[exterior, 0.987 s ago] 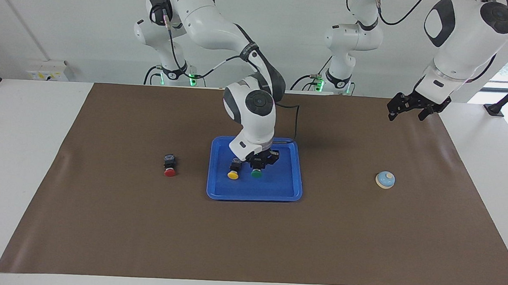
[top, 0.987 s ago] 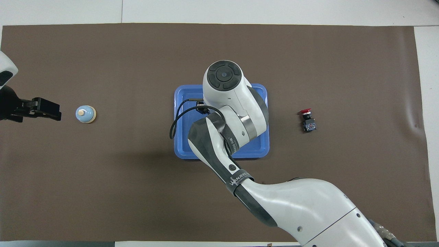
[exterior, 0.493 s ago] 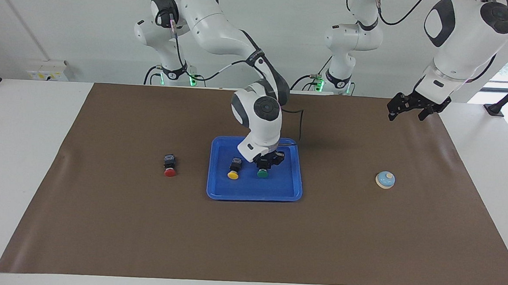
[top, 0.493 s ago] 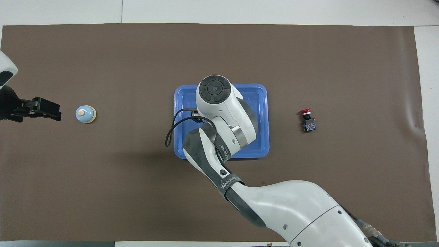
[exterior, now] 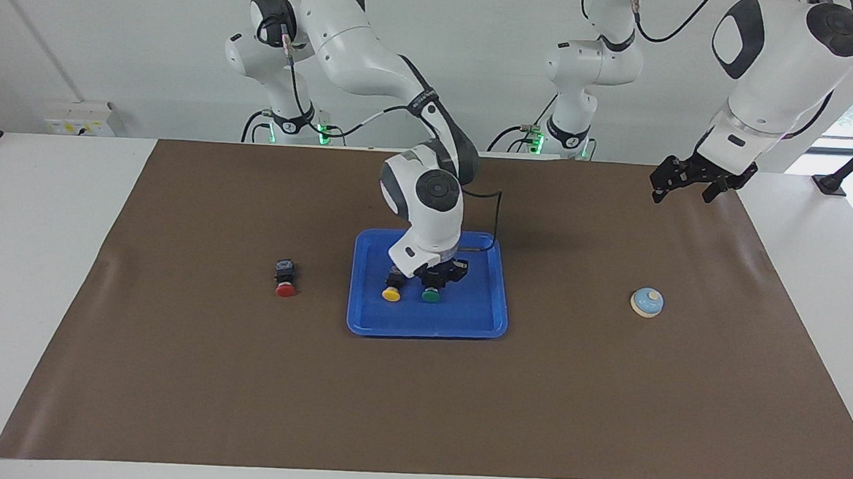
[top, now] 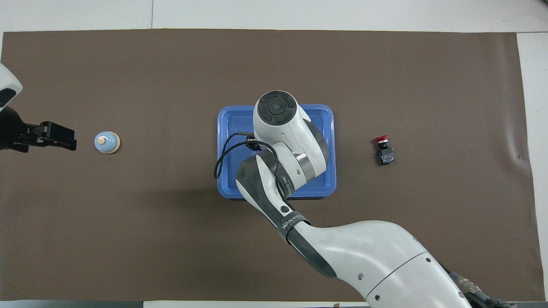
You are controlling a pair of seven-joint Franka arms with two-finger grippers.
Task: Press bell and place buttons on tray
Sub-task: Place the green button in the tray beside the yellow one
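Observation:
The blue tray (exterior: pixel 400 324) (top: pixel 229 124) lies mid-mat. In it lies the yellow button (exterior: pixel 392 289). Right beside it is the green button (exterior: pixel 431 295), cap pointing away from the robots, with my right gripper (exterior: pixel 436 279) shut on its black body, low in the tray. The right arm (top: pixel 282 141) hides both buttons from overhead. The red button (exterior: pixel 286 279) (top: pixel 383 150) lies on the mat beside the tray, toward the right arm's end. The bell (exterior: pixel 646 302) (top: pixel 106 142) stands toward the left arm's end. My left gripper (exterior: pixel 692 184) (top: pixel 55 137) waits open, raised over the mat's edge.
A brown mat (exterior: pixel 243 390) covers the white table (exterior: pixel 32 248). The right arm's black cable (top: pixel 222 154) loops over the tray's side.
The right gripper carried the green button a little toward the left arm's end of the tray, then back beside the yellow button. The left arm has not moved.

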